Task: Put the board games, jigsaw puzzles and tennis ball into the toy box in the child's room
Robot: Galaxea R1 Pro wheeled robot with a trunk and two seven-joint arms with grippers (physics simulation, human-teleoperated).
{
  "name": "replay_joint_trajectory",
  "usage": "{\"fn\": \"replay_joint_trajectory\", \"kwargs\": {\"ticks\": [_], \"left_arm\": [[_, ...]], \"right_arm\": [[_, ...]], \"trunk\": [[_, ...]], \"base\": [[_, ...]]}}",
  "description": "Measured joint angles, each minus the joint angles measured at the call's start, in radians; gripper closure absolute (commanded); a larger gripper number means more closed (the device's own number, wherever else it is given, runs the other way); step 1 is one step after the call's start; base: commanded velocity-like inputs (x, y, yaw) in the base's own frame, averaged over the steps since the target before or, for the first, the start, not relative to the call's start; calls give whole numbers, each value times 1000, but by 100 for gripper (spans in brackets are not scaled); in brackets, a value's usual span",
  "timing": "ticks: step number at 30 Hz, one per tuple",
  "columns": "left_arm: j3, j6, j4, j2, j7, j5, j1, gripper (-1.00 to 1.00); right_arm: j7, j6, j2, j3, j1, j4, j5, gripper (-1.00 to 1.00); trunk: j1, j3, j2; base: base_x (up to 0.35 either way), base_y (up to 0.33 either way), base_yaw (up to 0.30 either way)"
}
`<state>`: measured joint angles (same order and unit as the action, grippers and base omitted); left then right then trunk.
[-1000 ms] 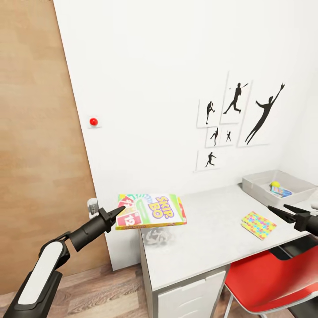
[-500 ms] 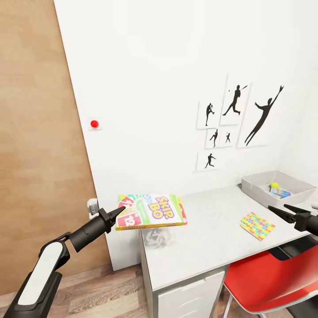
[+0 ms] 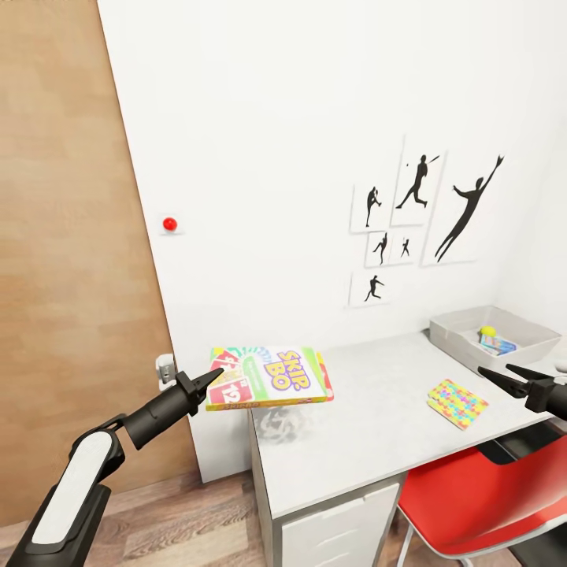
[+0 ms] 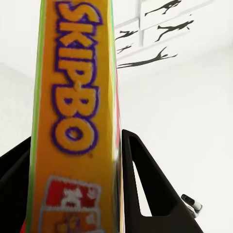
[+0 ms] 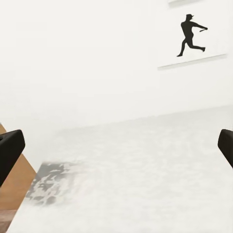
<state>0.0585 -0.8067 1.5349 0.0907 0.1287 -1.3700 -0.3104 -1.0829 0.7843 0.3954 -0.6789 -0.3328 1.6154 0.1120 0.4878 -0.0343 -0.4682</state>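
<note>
Only the view has drifted slightly; the Skip-Bo box [image 3: 269,376] is kept clamped in the left claw [image 3: 211,379] beside the bench [image 3: 370,417], the right claw [image 3: 504,376] is held spread and empty, and the toy box [image 3: 457,327] is not yet reached.

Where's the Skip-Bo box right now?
In the head view, the Skip-Bo box is at left, held level by the left gripper over the table's near-left corner.

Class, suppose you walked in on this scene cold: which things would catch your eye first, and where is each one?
First, the bright Skip-Bo box, held flat in the left tool above the table's near-left corner. Next, the black athlete silhouettes on the white wall behind the table. Then the red chair tucked under the table, below a colourful flat box lying near the grey toy box.
</note>
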Motion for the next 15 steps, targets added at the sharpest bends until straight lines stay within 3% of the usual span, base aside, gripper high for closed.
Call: {"fn": "replay_joint_trajectory", "kwargs": {"ticks": [10,15], "left_arm": [[0,0,-1,0,-2,0,-1,100],[0,0,-2,0,-4,1,-1,100]], "right_arm": [[0,0,0,-1,-1,0,0,-100],[0,0,0,-1,-1,0,0,-100]], "trunk": [[-38,30,69],[-38,30,69]], "base": [[0,0,0],[0,0,0]]}}
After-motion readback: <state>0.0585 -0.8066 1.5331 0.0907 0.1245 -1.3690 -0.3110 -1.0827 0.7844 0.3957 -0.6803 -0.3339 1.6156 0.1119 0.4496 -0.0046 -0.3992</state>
